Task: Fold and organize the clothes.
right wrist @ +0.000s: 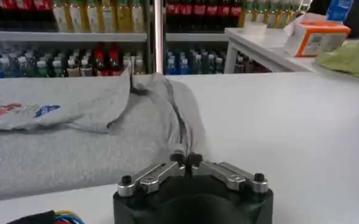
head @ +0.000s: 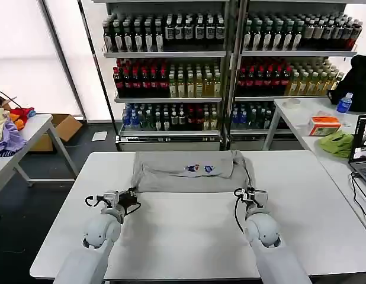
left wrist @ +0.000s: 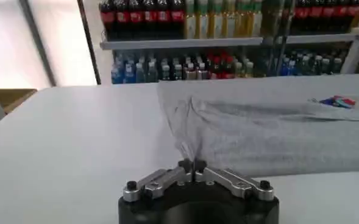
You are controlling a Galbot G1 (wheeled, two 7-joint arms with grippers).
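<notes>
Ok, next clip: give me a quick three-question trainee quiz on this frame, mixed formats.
1. True or false: the grey shirt lies spread full length on the white table.
2. What is the left gripper pinching? A) the shirt's near edge B) a bottle C) nothing
3. What is the right gripper doing?

Key:
1. False: it is folded into a band with its chest print facing up.
2. A.
3. It is shut on the shirt's near edge at the opposite corner.

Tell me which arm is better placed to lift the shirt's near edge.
Neither clearly: the left gripper and right gripper are each shut on a near corner of the grey shirt, so a two-arm lift looks likeliest.
</notes>
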